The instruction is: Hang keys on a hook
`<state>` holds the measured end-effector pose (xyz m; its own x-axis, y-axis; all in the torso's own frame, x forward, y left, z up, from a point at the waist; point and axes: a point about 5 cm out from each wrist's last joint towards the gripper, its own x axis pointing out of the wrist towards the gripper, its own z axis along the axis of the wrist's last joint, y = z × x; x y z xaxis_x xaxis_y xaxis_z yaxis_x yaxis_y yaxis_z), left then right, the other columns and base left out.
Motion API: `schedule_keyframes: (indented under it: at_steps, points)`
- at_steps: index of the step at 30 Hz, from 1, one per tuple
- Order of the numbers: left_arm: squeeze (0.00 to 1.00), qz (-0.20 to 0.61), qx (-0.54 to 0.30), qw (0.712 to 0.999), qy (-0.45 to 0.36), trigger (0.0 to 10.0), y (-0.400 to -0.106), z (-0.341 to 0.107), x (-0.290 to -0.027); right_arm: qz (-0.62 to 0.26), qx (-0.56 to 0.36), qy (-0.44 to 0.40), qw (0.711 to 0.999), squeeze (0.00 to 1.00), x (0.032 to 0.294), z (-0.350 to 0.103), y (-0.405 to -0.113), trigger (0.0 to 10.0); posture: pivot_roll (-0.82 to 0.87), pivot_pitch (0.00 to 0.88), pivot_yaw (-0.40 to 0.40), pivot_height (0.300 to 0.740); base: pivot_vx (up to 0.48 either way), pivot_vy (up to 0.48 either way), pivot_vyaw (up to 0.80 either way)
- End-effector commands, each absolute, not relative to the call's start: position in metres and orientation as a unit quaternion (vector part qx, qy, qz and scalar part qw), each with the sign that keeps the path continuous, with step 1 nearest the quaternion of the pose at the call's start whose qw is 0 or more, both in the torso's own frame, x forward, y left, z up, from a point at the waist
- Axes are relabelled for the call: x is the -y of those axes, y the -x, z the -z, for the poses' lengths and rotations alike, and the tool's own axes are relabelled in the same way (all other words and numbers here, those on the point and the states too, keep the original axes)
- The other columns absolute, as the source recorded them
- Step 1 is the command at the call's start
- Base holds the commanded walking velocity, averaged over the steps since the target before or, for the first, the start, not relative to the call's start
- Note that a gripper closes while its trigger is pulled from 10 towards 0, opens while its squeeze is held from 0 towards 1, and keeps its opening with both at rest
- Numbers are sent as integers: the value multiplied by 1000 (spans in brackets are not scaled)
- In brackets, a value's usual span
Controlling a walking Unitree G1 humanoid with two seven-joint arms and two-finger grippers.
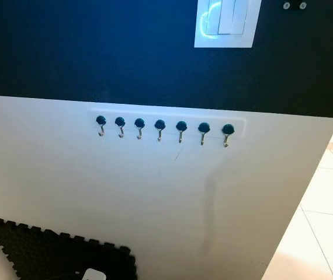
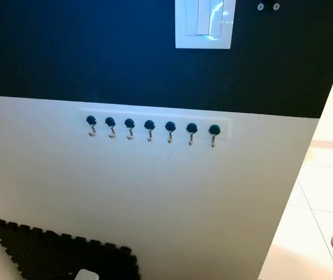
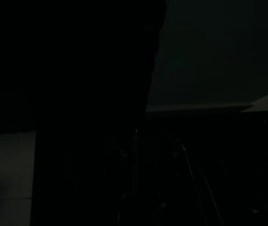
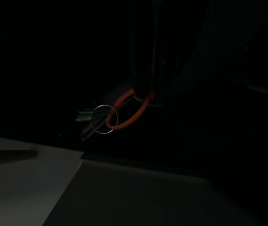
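A white rail [image 1: 166, 123] on the wall before me carries a row of several small metal hooks with dark round caps [image 1: 160, 125], all bare. In the dim right wrist view, my right gripper [image 4: 143, 93] hangs low in shade, shut on an orange loop [image 4: 127, 115]. A thin metal ring with a bunch of keys [image 4: 94, 120] dangles from that loop. The left arm hangs idle, and its wrist view is too dark to make out the fingers.
The wall is dark blue above and white below, with a white light switch [image 1: 225, 23] high up. A black foam mat [image 1: 55, 251] lies at the lower left with a small white object [image 1: 93, 274] on it. The wall ends at a corner on the right, beside pale floor tiles [image 1: 324, 221].
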<state>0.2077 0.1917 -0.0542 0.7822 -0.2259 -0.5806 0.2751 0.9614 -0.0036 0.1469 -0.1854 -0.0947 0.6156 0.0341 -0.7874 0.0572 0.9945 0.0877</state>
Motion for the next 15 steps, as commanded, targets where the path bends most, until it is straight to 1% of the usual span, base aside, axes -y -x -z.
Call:
schedule_keyframes:
  at_steps: [1,13,15]
  points:
    - [0,129,-302,944,-40,10000,-207,54,-195,15,-438,-59,897,0,186,95,-146,10000,29,40,34,740,-319,0,0]
    - [0,128,-304,943,-42,10000,-207,54,-195,12,-440,-57,896,0,186,95,-145,10000,32,38,29,740,-433,0,0]
    - [0,126,-307,942,-45,10000,-206,55,-195,12,-441,-57,896,0,186,95,-145,10000,32,38,29,740,0,0,0]
